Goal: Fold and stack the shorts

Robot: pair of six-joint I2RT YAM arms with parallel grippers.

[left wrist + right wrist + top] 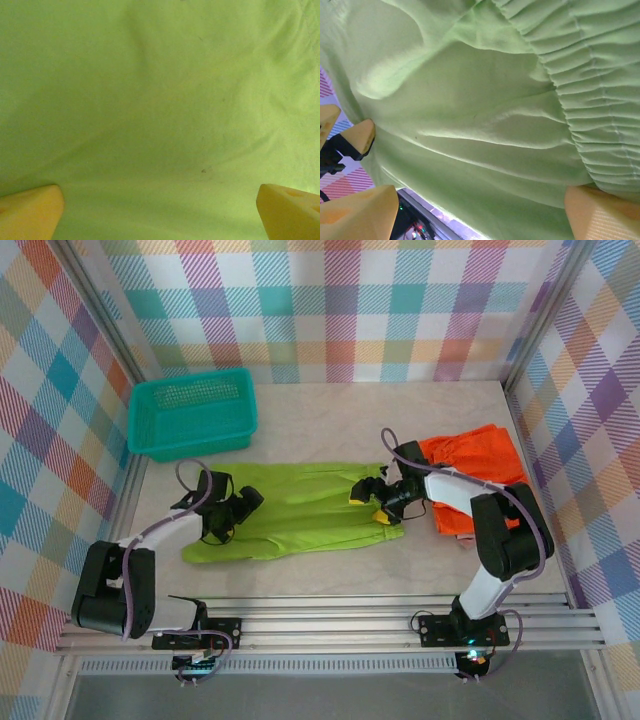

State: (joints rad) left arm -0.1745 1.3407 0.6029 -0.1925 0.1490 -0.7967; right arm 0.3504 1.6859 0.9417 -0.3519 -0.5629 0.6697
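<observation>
The lime green shorts (pixel 300 510) lie spread flat across the middle of the table, waistband to the right. My left gripper (pixel 244 504) hovers low over their left end, jaws wide open. In the left wrist view its yellow fingertips (pixel 31 212) straddle smooth green cloth (pixel 160 100), and the left gripper (pixel 160 212) holds nothing. My right gripper (pixel 370 506) is open at the waistband end. There the right gripper (pixel 480 215) spans wrinkled cloth beside the gathered waistband (pixel 592 75). The orange shorts (pixel 472 472) lie crumpled at the right, partly under the right arm.
A teal mesh basket (pixel 192 416) stands at the back left. Checked walls close in the table on three sides. An aluminium rail (pixel 330 612) runs along the near edge. Bare tabletop (pixel 330 415) lies behind the green shorts.
</observation>
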